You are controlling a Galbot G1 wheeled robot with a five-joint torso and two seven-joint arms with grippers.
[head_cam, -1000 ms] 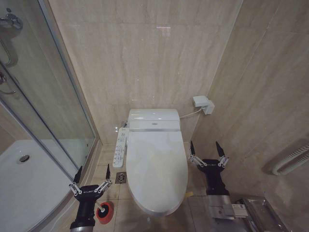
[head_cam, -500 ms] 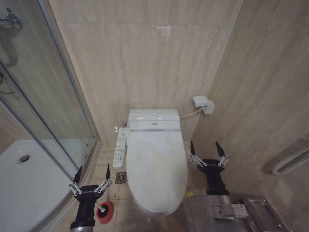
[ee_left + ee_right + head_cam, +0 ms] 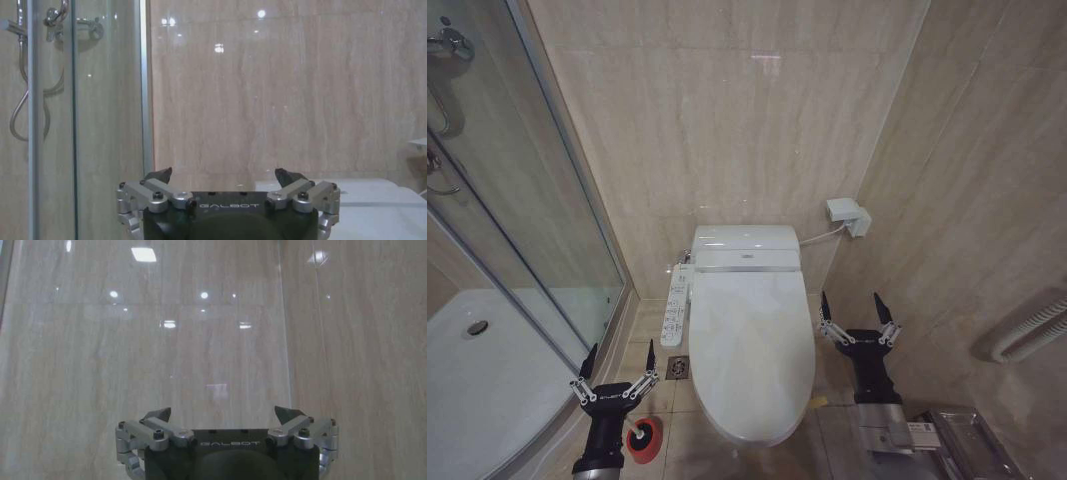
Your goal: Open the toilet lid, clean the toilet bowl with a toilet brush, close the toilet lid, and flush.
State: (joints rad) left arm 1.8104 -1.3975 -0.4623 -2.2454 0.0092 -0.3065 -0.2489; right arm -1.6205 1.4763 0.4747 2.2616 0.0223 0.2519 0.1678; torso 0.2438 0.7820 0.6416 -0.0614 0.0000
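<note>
The glossy white toilet lid [image 3: 749, 352] lies flat and shut over the toilet, hiding the toilet bowl. A long white button panel [image 3: 674, 305] runs along the toilet's left side. My left gripper [image 3: 619, 353] hovers open at the toilet's lower left, above a small red round holder cup [image 3: 644, 438] on the floor; the toilet brush itself cannot be made out. On the toilet's right, my right gripper [image 3: 853, 303] is open with nothing in it, level with the lid's middle. The left wrist view shows open fingers [image 3: 157, 176] before the wall; the right wrist view shows open fingers [image 3: 288, 415] facing tiled wall.
A glass shower enclosure [image 3: 517, 240] with a white tray [image 3: 477, 380] stands on the left. Beige tiled walls close in behind and on the right. A floor drain [image 3: 677, 368] sits beside the toilet. A wall socket box [image 3: 848, 215] and a white hose [image 3: 1027, 330] are on the right.
</note>
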